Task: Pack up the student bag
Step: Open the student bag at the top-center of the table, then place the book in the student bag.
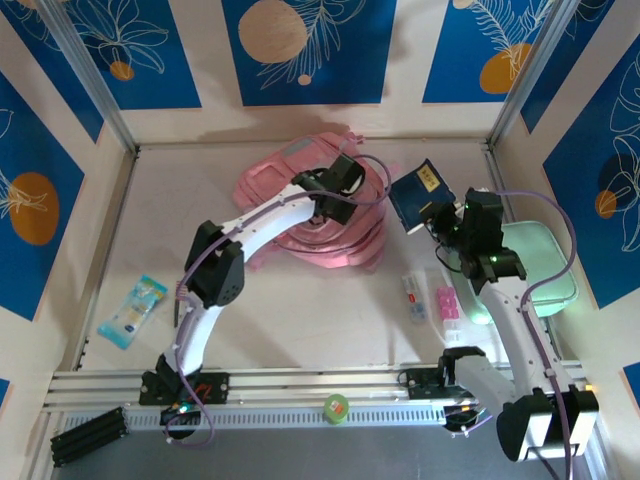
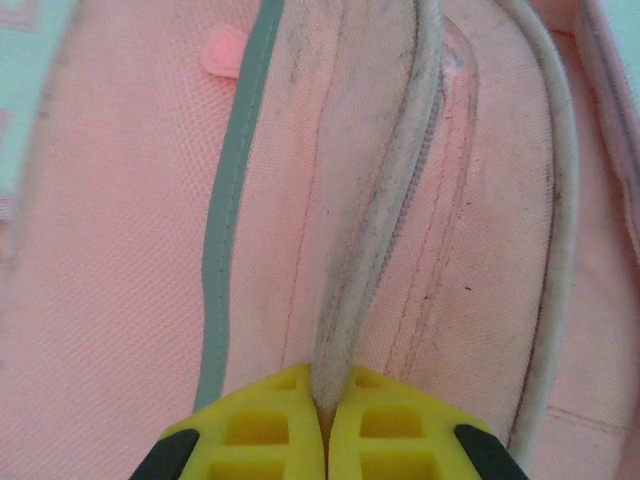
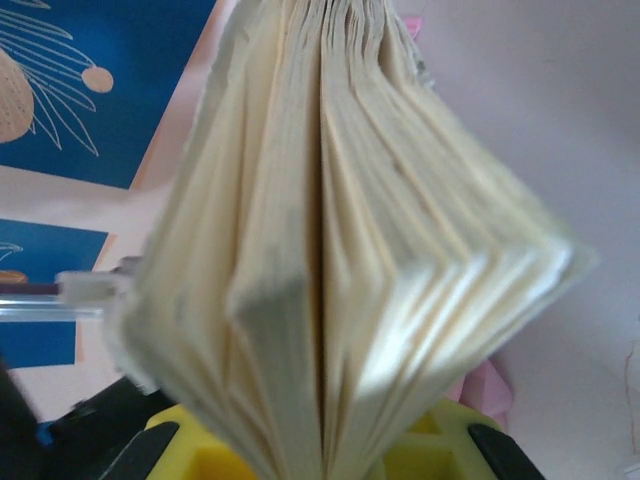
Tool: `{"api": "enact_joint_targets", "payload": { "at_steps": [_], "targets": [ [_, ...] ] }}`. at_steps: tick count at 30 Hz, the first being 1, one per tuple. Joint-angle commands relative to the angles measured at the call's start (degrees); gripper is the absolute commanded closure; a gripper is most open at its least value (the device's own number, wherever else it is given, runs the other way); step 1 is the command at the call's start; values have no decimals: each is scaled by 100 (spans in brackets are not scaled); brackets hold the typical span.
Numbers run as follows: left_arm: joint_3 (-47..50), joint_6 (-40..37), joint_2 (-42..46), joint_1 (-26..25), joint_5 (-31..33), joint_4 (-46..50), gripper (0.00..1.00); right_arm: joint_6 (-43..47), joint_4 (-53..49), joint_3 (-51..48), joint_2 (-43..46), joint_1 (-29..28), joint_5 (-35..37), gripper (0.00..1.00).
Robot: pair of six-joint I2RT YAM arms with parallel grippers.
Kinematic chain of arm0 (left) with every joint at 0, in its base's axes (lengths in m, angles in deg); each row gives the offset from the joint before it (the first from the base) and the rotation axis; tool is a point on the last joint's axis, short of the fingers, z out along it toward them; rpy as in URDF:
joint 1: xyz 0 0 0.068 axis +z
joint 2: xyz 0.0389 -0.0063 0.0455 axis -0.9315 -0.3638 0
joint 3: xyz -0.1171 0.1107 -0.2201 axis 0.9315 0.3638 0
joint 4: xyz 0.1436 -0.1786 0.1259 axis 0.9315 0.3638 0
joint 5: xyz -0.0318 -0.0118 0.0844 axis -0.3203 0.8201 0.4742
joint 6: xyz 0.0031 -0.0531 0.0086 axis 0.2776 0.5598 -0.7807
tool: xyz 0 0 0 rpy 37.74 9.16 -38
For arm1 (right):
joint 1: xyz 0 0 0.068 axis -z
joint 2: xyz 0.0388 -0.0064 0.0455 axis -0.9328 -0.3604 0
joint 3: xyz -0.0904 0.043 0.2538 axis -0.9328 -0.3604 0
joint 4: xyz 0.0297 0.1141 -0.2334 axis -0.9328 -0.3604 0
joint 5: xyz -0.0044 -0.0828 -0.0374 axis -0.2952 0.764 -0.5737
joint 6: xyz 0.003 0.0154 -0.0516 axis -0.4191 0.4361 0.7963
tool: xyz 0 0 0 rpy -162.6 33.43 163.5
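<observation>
Noticeably, the pink student bag (image 2: 120, 250) looks grubby.

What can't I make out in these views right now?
Top view: student bag opening, hidden under the left arm.
Left wrist: whether the zip by the left claw is open; too close.
Right wrist: book cover; blurred page edges face the camera.
Top view: small items, too small.
</observation>
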Motion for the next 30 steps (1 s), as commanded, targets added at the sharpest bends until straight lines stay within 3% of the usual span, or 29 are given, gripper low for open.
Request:
{"api": "enact_joint_targets", "payload": {
  "at_steps": [1,10,18,30],
  "targets": [
    [195,261,900,168,74,-327,100,195,-38,67,142,136,85,95],
    [759,525,1773,435,-470,-1157,100,297,-70,60,125,110,-786,95],
    [638,505,1910,521,-774,-1425,100,-989,1537,-566,-387,-154,-2356,95],
    [491,721,1980,742,-1175,-1620,100,-1138,2325,346,-2304,-1307,-1640,95]
  ]
}}
